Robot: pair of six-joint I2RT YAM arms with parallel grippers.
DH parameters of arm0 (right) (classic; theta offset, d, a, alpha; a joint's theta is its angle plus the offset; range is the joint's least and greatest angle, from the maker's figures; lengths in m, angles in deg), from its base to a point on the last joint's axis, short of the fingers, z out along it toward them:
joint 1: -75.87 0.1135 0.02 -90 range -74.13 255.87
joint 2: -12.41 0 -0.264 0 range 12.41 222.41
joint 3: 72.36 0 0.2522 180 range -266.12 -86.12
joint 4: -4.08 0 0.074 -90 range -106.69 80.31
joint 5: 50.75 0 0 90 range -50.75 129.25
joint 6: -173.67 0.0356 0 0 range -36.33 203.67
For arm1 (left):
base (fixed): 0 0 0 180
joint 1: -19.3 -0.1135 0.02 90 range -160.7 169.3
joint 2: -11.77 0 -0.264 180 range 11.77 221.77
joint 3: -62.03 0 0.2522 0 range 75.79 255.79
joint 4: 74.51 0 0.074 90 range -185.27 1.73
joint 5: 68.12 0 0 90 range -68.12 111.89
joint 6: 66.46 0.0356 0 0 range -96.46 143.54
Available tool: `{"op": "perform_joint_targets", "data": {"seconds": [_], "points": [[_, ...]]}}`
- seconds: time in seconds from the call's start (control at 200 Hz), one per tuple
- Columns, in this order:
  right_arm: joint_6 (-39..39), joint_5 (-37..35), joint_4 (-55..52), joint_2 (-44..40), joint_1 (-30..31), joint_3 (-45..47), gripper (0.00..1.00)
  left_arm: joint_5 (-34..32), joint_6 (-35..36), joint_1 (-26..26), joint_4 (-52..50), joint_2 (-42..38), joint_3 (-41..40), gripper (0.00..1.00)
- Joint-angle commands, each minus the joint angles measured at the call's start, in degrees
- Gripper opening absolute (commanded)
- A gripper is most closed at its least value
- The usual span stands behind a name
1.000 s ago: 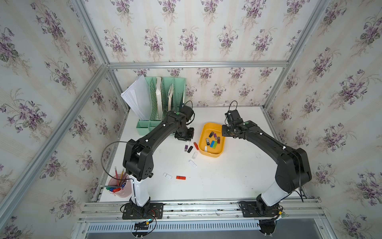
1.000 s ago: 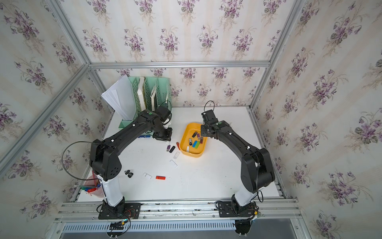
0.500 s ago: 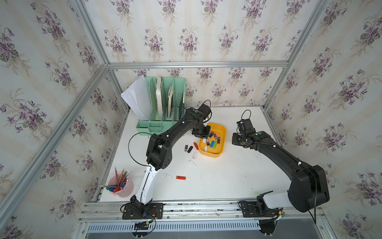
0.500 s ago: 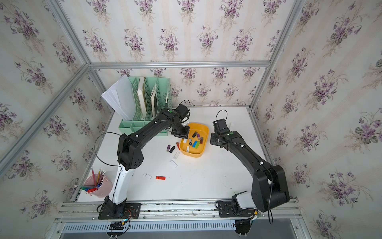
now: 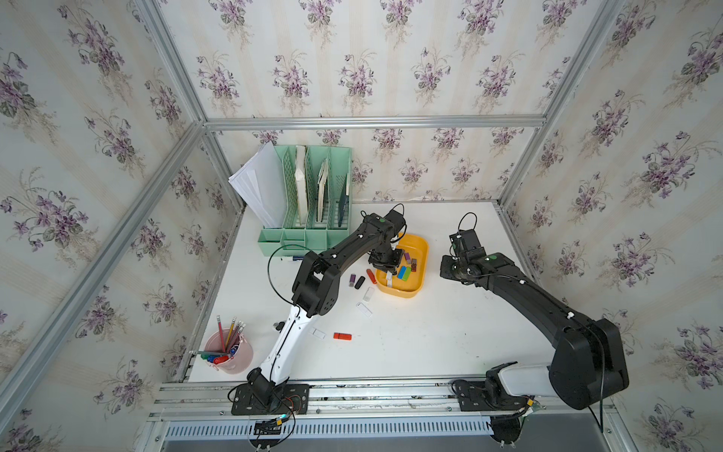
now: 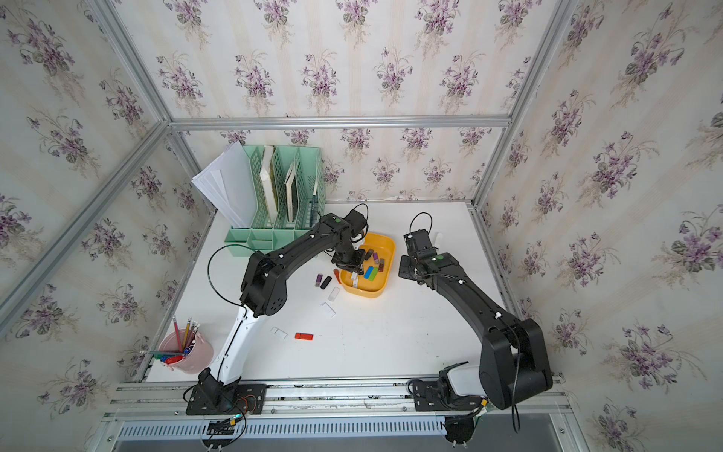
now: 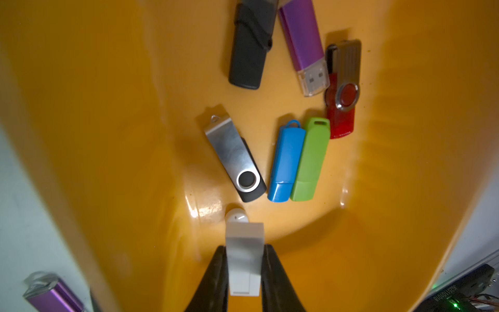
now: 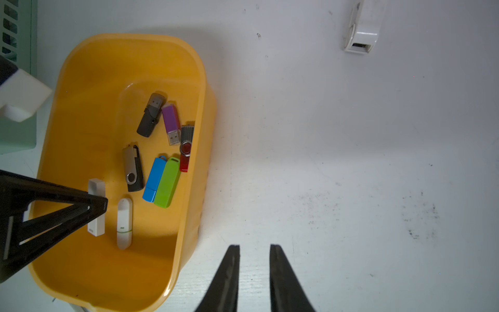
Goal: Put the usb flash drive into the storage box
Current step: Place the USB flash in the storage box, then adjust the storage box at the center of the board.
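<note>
**Desk:** Report the left jaws.

**Operator:** I see the left gripper point(image 7: 244, 247) closed on a white flash drive point(image 7: 244, 264). One finger bears on each long side, and the drive's free end sticks out ahead of the tips.

**Desk:** Location of that drive?

**Operator:** It is inside the rim of the storage box point(image 7: 108, 135), over the floor near one short end wall. I cannot tell whether it touches the floor. Just beside it lies a white drive with a green band point(image 8: 124, 224). Further along I see a silver swivel drive point(image 7: 235, 156), then a blue drive point(image 7: 286, 162) and a green drive point(image 7: 310, 159) touching side by side. Beyond those lie a red drive point(image 7: 341, 108), a purple drive point(image 7: 302, 35) and a black drive point(image 7: 248, 54).

**Desk:** Right jaws?

**Operator:** I see the right gripper point(image 8: 254, 245) parted a little, with nothing between the fingers. It hangs over the bare table point(image 8: 351, 162), just beside the box's long wall.
</note>
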Motion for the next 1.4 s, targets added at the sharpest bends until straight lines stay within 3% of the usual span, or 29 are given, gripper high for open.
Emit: {"op": "perform_joint_targets", "data": {"seconds": [0.0, 0.23, 0.43, 0.604, 0.749, 0.789, 0.889, 1.039, 1.199, 1.399], "points": [[-0.54, 0.43, 0.86, 0.09, 0.00, 0.17, 0.25, -2.56, 0.65, -0.07, -1.36, 0.68, 0.60, 0.23], [-0.61, 1.71, 1.27, -0.08, 0.00, 0.51, 0.25, -3.82, 1.02, 0.01, -2.74, 1.92, 1.43, 0.28], [-1.30, 3.23, 1.71, -0.55, 0.09, 1.07, 0.25, -1.55, 0.64, 0.06, -1.38, 1.27, 1.33, 0.45], [-2.08, 7.06, 1.98, -1.82, 0.75, 1.56, 0.27, 3.65, -0.40, 0.01, 1.51, -2.59, 1.04, 0.53], [-1.35, 10.58, 1.77, -2.13, 3.34, 1.05, 0.29, 2.28, -0.21, -0.38, 1.11, -8.67, 0.52, 0.58], [-0.98, 11.95, 1.20, -1.46, 4.05, 0.54, 0.34, 1.49, -0.08, -0.87, 0.32, -10.23, 0.10, 0.61], [0.61, 12.85, -1.29, 0.87, 5.97, -0.99, 0.58, -0.07, 0.49, -2.82, -1.17, -13.28, -2.54, 0.63], [3.78, 12.96, -1.01, 2.15, 8.61, -0.71, 0.85, -0.80, 0.66, -5.71, 1.47, -19.46, -12.36, 0.64], [4.46, 12.12, -0.57, 6.11, 9.76, -0.31, 0.93, -0.88, 0.67, -7.79, 4.31, -24.14, -21.22, 0.64], [3.46, 8.04, -3.01, 12.01, 10.10, -1.88, 0.98, -0.76, 0.84, -8.69, 5.81, -26.40, -25.97, 0.64]]}}
